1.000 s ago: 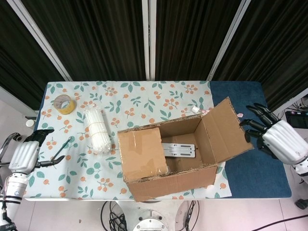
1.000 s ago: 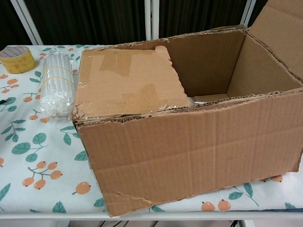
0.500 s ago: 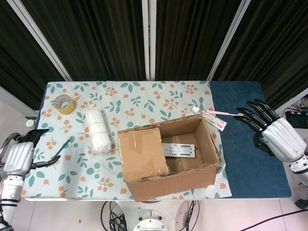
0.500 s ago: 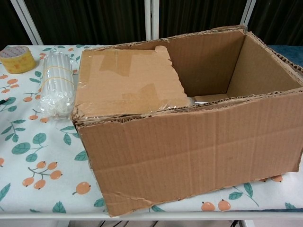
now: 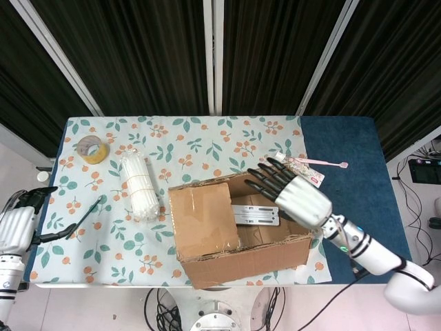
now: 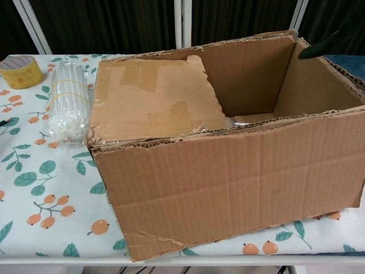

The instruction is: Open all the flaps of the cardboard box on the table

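The cardboard box (image 5: 238, 231) sits at the table's near edge, its right flap now folded down out of sight, its left flap (image 5: 202, 219) still lying closed across the opening. The right hand (image 5: 291, 195), fingers spread and empty, has swung in over the box; the left hand (image 5: 19, 225) waits open, well apart.

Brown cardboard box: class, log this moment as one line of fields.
brown cardboard box: one flap lying over opening | right robot hand: above box, fingers spread, empty | left robot hand: at table edge, empty
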### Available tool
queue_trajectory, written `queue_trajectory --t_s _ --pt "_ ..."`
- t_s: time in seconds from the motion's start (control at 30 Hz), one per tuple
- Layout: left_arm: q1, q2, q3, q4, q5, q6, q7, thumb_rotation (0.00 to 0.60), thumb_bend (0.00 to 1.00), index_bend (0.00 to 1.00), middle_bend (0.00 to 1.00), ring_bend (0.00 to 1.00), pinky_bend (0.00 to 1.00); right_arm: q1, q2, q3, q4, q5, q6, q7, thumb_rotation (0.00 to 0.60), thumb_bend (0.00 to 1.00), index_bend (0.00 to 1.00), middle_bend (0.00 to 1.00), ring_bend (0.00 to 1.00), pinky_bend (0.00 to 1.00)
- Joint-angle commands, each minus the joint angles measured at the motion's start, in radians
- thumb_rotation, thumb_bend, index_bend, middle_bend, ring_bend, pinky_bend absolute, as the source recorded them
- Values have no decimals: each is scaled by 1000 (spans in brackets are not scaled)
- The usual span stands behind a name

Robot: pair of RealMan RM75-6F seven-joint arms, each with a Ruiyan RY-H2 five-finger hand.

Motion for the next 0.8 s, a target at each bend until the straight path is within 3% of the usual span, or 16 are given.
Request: queue_trajectory --t_s 0.03,0.37,0.8 --pt "4 -1 -3 17 2 1 -22 348 119 153 150 104 209 63 -107 13 34 37 -75 -63 600 0 0 0 0 0" --pt "9 2 -5 61 3 -10 -78 348 118 153 150 104 209 104 -237 -6 111 74 -121 -136 600 0 0 0 0 0" --pt "28 10 -14 91 6 21 -96 346 119 152 149 104 209 117 -374 -37 229 58 -62 -88 600 77 0 0 0 0"
